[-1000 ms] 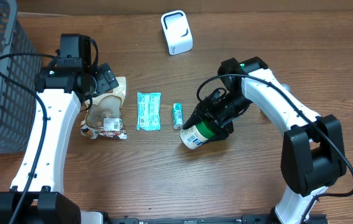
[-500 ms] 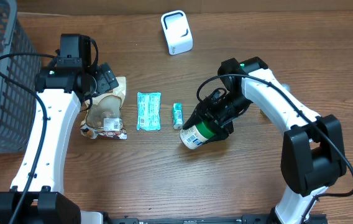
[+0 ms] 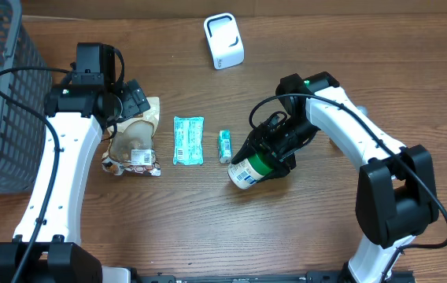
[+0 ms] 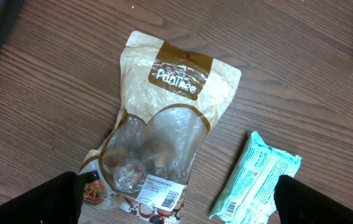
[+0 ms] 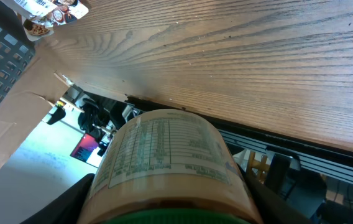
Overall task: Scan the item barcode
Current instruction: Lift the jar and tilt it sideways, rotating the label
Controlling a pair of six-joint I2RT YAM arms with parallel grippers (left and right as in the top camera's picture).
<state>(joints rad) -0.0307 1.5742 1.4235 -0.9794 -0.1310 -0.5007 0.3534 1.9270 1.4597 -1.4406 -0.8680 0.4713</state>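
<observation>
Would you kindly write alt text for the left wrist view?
A tan snack pouch with a clear window lies flat on the wooden table under the open left gripper; a mint-green packet lies beside it.

We see our right gripper (image 3: 269, 156) clasping a bottle (image 3: 245, 174) beside a small tube (image 3: 225, 145). Our left gripper (image 3: 134, 100) hangs spread over a snack bag (image 3: 133, 146).
</observation>
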